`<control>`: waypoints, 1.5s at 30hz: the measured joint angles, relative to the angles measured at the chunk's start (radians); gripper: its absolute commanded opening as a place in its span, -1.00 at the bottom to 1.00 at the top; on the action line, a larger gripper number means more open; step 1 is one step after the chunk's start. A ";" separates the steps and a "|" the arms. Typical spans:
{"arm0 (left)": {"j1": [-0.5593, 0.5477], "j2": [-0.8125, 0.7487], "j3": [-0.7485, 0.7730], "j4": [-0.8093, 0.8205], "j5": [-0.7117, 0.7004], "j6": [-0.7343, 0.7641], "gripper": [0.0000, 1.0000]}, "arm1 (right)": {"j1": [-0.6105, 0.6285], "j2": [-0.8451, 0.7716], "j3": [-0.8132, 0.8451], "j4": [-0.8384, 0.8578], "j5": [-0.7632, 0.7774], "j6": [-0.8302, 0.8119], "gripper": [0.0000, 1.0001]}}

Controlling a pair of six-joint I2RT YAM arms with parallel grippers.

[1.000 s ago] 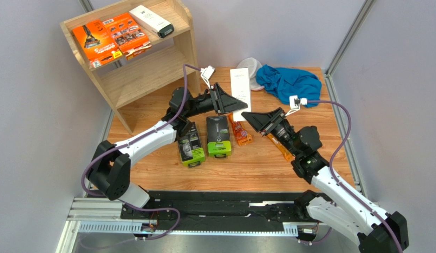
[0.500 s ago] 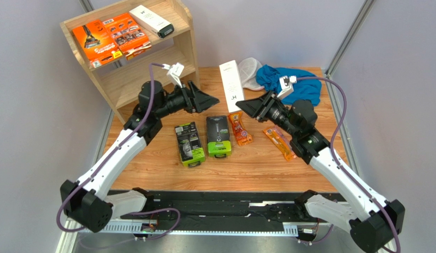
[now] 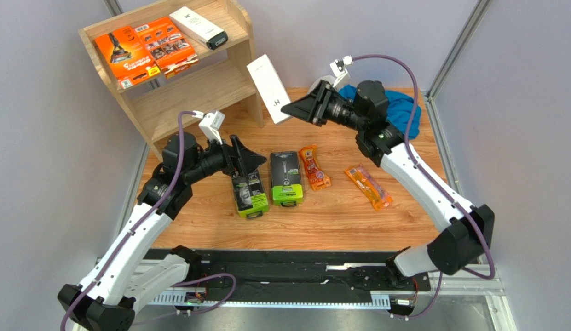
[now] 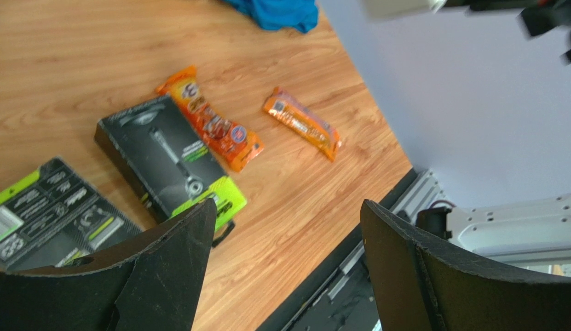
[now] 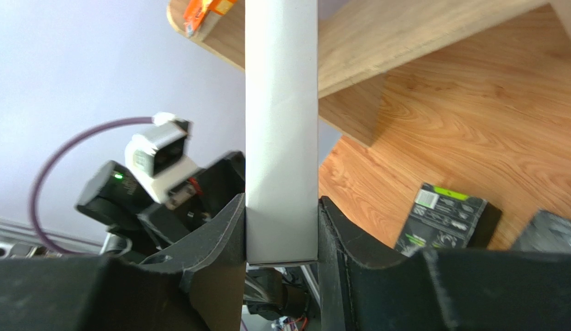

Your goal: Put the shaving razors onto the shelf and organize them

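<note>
White razor box (image 5: 281, 124) in right claw (image 5: 281, 210), far end cropped, left claw (image 4: 286, 214) wide.

Pale grey wall panels (image 3: 53, 172) enclose the wooden table (image 3: 336, 221) from 9 through 12 to 3 o'clock; aluminium posts (image 3: 454, 48) stand at 11 and 1; a black rail (image 3: 302, 276) lies at 6.

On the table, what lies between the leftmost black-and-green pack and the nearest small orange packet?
The second black-and-green pack, lying flat between the leftmost pack and the orange packet. The top view shows it.
</note>
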 measured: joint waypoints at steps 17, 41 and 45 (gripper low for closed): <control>0.000 0.005 0.002 -0.135 -0.109 0.121 0.71 | 0.000 0.440 0.604 0.035 -0.165 0.106 -0.98; 0.000 -0.016 -0.005 -0.148 -0.113 0.147 0.71 | -0.041 0.737 0.999 -0.083 -0.124 0.229 -1.00; 0.000 -0.032 -0.014 -0.151 -0.115 0.148 0.71 | -0.041 0.737 0.999 -0.083 -0.116 0.233 -1.00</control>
